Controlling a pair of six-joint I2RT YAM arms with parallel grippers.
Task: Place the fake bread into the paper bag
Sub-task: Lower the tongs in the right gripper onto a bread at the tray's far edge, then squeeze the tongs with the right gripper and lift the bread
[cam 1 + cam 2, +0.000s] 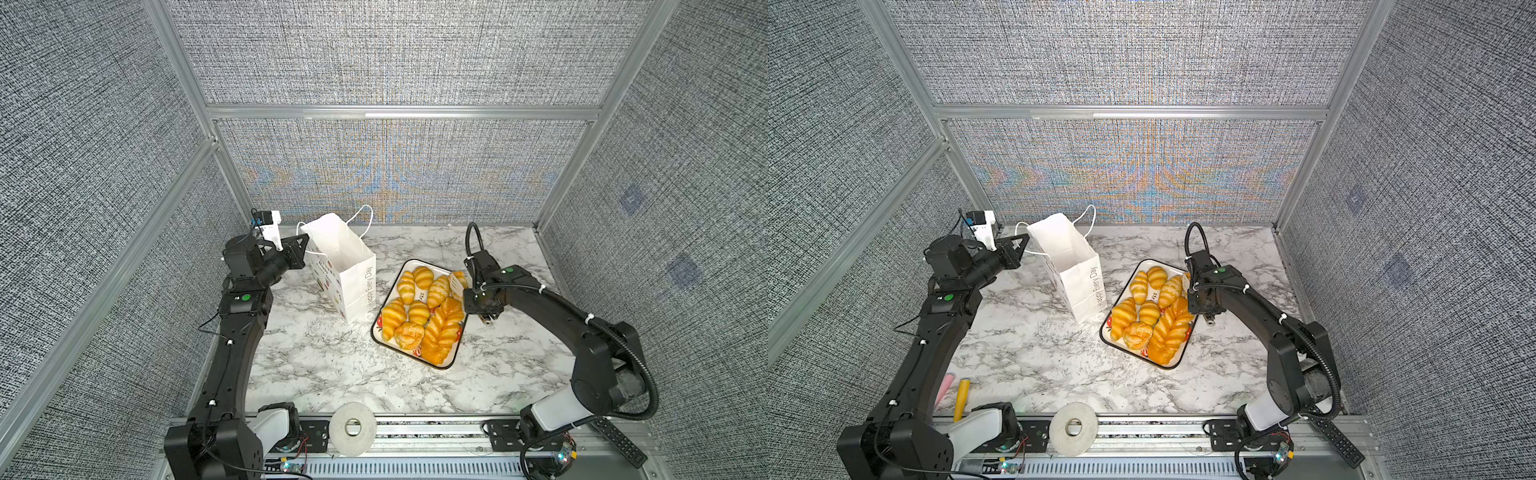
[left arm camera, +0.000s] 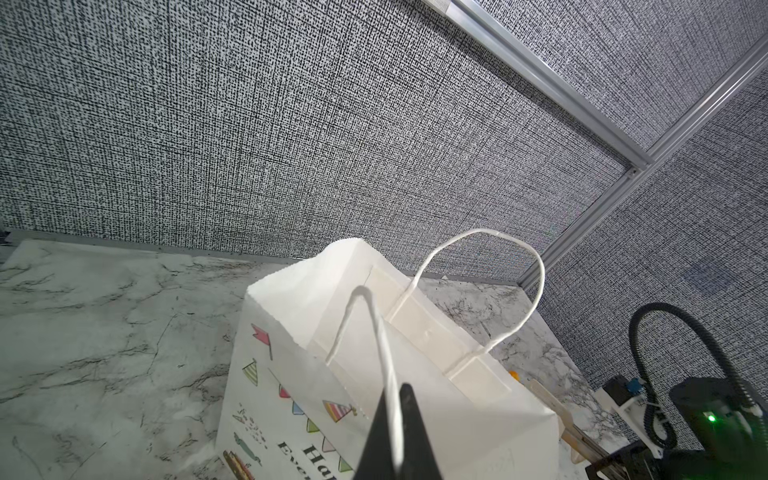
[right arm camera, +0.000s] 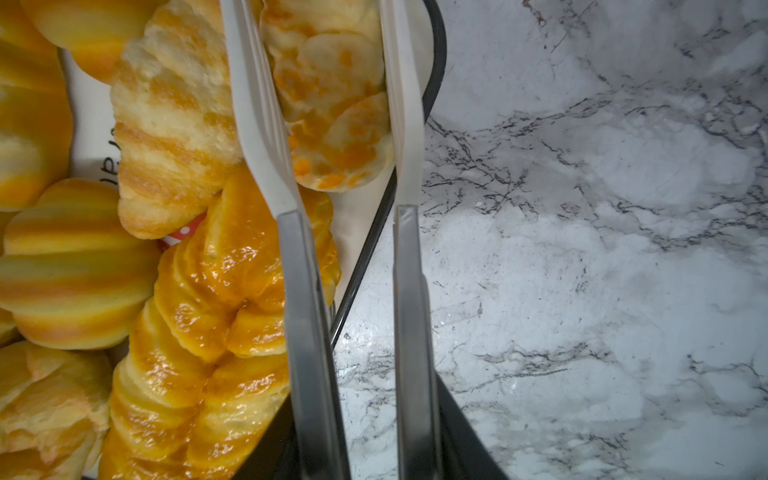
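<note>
Roughly ten fake bread pieces (image 1: 418,312) — one tray (image 1: 398,348), one paper bag (image 1: 353,286), one tape roll (image 1: 353,428)

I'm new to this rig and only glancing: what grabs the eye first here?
A heap of glossy golden fake bread fills a tray right of centre on the marble table. Left of it stands an open white paper bag, the left gripper shut on its handle. The white-tipped tongs in the right gripper straddle a pale croissant at the tray's far right corner.
</note>
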